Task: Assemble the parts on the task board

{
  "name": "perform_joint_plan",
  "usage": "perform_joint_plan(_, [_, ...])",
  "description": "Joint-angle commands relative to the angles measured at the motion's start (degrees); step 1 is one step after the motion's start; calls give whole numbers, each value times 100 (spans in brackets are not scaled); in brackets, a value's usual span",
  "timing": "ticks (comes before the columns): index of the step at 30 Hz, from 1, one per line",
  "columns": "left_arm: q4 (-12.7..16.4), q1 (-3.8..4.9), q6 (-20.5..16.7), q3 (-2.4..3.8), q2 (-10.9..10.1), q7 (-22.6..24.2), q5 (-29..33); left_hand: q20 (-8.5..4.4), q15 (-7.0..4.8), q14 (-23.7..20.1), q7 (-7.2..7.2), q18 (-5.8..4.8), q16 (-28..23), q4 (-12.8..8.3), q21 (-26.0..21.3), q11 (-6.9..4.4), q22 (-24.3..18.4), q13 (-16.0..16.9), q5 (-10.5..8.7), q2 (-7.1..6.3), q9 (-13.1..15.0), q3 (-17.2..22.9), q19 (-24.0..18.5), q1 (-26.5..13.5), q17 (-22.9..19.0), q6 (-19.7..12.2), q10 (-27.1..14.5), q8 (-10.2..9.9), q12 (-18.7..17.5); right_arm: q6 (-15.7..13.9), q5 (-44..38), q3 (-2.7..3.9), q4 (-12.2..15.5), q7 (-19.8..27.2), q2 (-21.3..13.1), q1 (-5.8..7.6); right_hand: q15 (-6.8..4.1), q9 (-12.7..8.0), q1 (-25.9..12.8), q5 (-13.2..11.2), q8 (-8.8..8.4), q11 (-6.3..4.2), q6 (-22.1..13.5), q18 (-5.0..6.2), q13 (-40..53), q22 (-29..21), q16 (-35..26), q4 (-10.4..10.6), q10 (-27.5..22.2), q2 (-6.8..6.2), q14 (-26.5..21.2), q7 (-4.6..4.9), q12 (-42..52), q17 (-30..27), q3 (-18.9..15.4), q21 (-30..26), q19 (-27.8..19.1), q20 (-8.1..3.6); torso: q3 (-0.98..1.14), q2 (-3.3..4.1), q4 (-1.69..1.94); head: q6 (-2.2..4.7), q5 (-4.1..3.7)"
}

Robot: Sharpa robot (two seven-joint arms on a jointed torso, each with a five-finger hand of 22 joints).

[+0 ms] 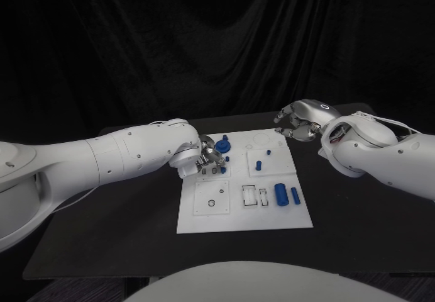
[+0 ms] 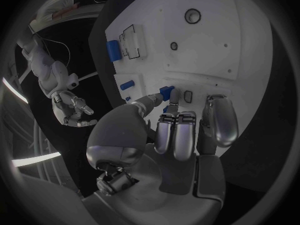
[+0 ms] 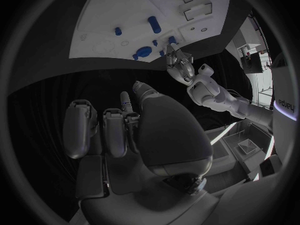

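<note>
Task board (image 1: pixel 204 217): left hand (image 1: pixel 207 158) over its left edge, fingers pinching a blue part (image 2: pixel 165 91); right hand (image 1: pixel 299 123) off the far corner, fingers curled, holding nothing.

The left arm (image 1: pixel 100 157) is coming in from nine o'clock and is reaching toward the middle of the head view. Its wrist is bending down, and the left hand (image 1: pixel 205 158) is pointing its fingers down at the board. In the left wrist view the thumb (image 2: pixel 145 104) and one finger (image 2: pixel 174 96) are closing together on a small blue part (image 2: pixel 166 91), while the other fingers (image 2: pixel 219 119) are lying side by side, slightly curled.

The right arm (image 1: pixel 381 154) is coming in from three o'clock. The right hand (image 1: pixel 299 121) is hanging near one o'clock, its fingers loosely bent, apart and holding nothing.
</note>
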Motion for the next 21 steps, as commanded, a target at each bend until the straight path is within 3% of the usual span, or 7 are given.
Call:
perform_joint_plan(1, [39,-29,-6,-9,-26,95,35,9,26,594,12,31,15,5,-26,36,793,1504,17,-62,11,44,-13,-23,1509,-2,588,-25,15,36,-18,4,9,-101,-11,-17,58,-8,56,-37,16,27,46,15,1127,1074,-19,-12,226,-14,301,-7,-37,296,20,-45,38,54,-1,-2,2,-1,8])
perform_joint_plan(21, [172,-48,21,-10,-209,126,35,12,27,594,12,35,15,-86,-49,36,795,1504,20,-85,50,175,-23,-49,1509,6,588,-13,15,110,-18,4,13,-136,-30,-42,59,-15,60,-40,12,28,45,18,1118,1070,-26,-16,217,-11,297,-6,-42,282,26,-58,33,55,-1,4,1,-1,57])
